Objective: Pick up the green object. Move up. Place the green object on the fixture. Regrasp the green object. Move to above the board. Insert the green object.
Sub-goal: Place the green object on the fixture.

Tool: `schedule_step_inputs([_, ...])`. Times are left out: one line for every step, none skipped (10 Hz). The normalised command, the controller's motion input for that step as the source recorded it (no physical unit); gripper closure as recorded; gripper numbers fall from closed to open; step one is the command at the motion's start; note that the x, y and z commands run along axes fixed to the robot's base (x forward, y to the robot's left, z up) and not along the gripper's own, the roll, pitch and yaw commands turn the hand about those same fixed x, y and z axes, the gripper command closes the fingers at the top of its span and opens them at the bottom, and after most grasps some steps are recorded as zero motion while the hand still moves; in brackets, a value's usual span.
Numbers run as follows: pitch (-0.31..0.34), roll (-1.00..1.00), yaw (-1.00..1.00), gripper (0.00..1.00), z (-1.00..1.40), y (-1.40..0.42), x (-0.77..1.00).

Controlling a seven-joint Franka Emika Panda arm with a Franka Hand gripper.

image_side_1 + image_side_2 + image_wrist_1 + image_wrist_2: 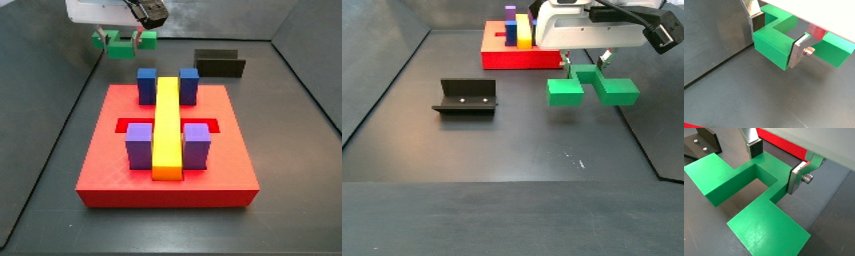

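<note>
The green object (591, 89) hangs in the air near the table's far edge, off the floor. The gripper (775, 162) pinches its middle block tight. The fixture (466, 98) and the board (107, 160) sit apart from it.

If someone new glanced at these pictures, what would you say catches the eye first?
Probably the gripper, shut on the green object and holding it off the dark floor, legs down, in a side view. Next comes the red board with its yellow bar and blue and purple blocks. The black fixture stands apart, unoccupied.
</note>
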Motion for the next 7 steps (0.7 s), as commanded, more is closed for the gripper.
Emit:
schedule_step_inputs([0.0, -0.37, -0.14, 1.0, 0.02, 0.1, 0.34])
schedule_step_inputs([-0.103, -0.75, -0.41, 1.0, 0.04, 0.15, 0.76])
schedule_step_inputs([-0.174, -0.88, -0.43, 1.0, 0.19, 0.15, 0.71])
schedule_step_inputs([-0.211, -0.93, -0.42, 1.0, 0.26, 0.15, 0.69])
schedule_step_inputs([-0.177, -0.93, -0.4, 1.0, 0.27, 0.14, 0.73])
schedule_step_inputs([-0.037, -0.81, -0.31, 1.0, 0.22, 0.09, 0.88])
schedule_step_inputs([0.0, -0.61, -0.21, 1.0, 0.07, 0.02, 1.0])
